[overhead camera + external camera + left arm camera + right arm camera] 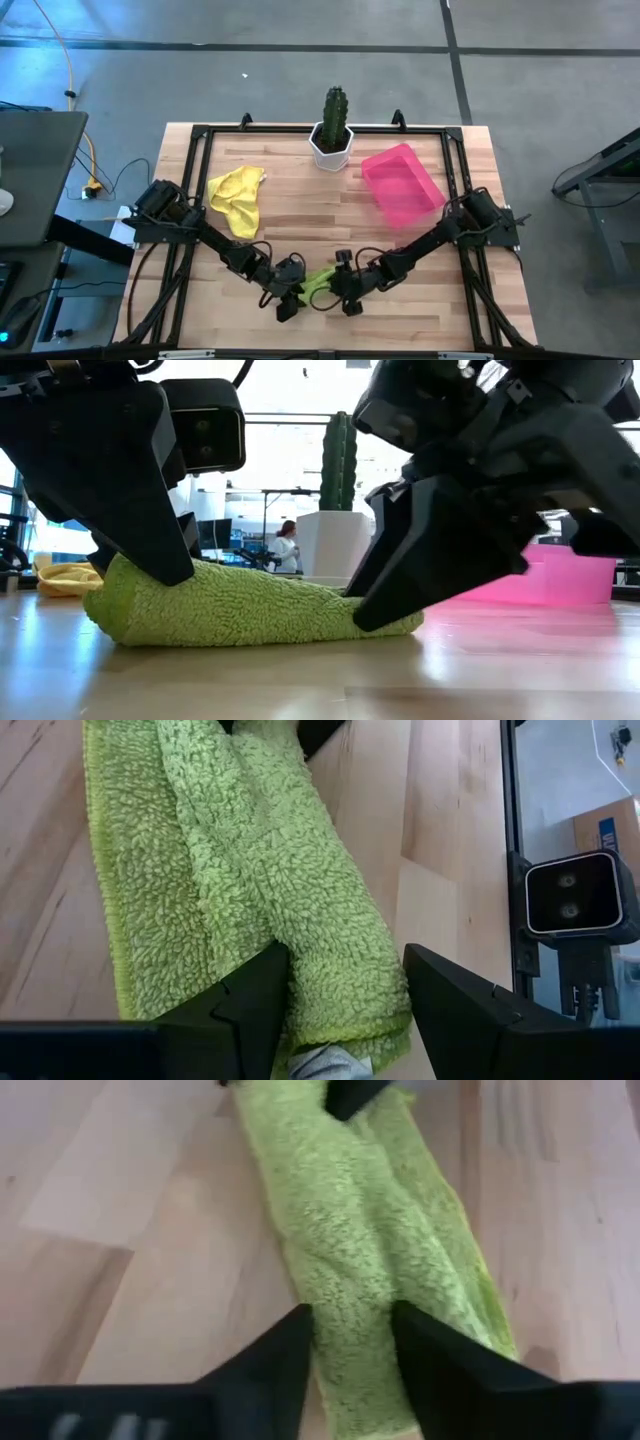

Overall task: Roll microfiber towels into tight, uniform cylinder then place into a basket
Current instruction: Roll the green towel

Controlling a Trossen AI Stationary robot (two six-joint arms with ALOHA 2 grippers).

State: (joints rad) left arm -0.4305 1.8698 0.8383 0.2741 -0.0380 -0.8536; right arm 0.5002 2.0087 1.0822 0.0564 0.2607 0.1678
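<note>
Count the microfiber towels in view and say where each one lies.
2. The lime green towel lies rolled at the table's front edge, with the left gripper and right gripper at its two ends. The yellow towel lies crumpled, left of the cactus pot.

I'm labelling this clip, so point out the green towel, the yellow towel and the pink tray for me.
green towel (pixel 250 605): low view, middle of the roll.
yellow towel (pixel 238 198): high view, centre of the crumpled cloth.
pink tray (pixel 402 186): high view, bare floor.

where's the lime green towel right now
In the high view, the lime green towel lies at the table's near edge, centre, between the left claw and right claw, each open around one end.
</note>
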